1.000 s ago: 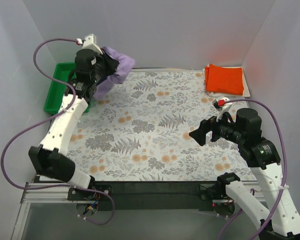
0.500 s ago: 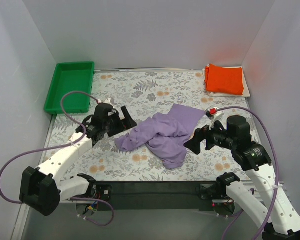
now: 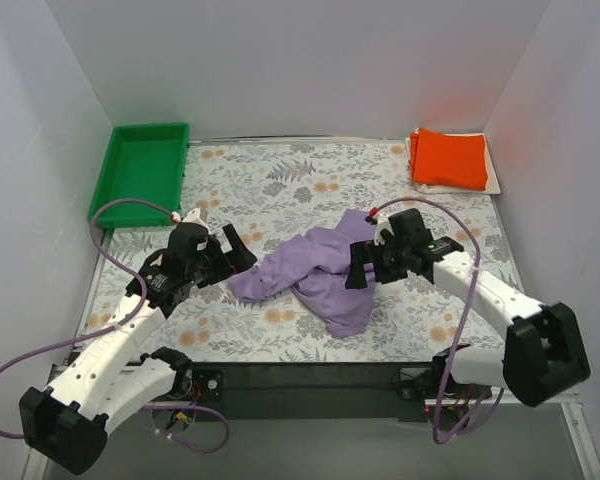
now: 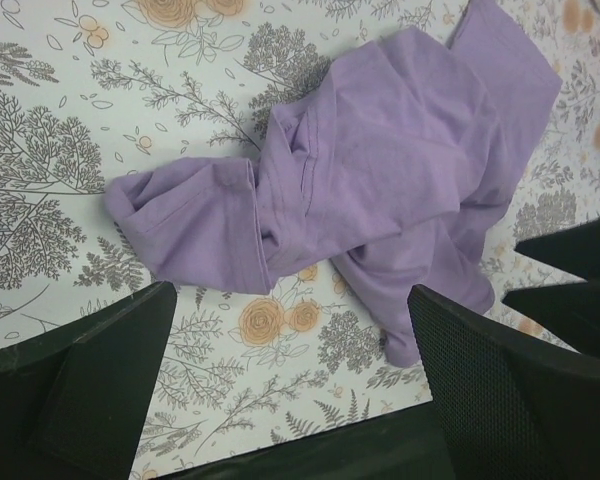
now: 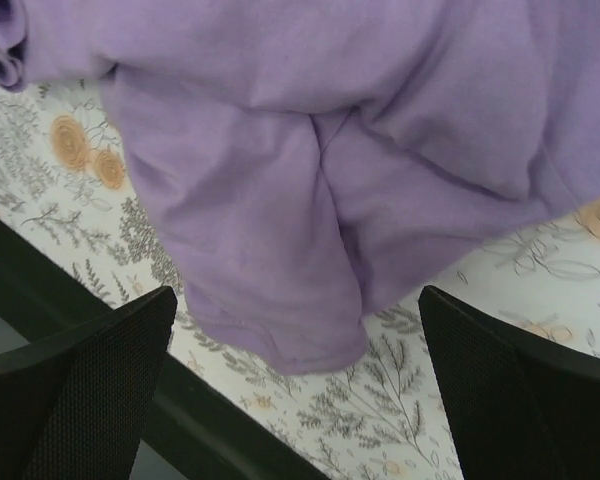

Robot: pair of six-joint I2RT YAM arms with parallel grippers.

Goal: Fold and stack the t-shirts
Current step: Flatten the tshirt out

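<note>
Shirts first: the purple shirt (image 3: 320,272) lies crumpled and unfolded near the middle of the table (image 3: 310,185), a little toward the near edge. One sleeve is bunched out to the left and a flap reaches toward the near edge. The orange shirt (image 3: 450,158) sits folded to a rectangle in the far right corner, on top of a whitish shirt (image 3: 494,176) whose edge peeks out along its right and near sides.

My left gripper (image 3: 242,244) hovers just left of the bunched sleeve, fingers spread wide with nothing between them. Its wrist camera looks down on the purple shirt past both fingers. My right gripper (image 3: 358,270) is over the shirt's right half, also spread wide and clasping nothing. From its wrist camera the cloth fills the view between the fingers, but I cannot tell whether the tips touch it.

A green tray (image 3: 140,128) stands in the far left corner, well apart from all three shirts. The table has a floral print.
</note>
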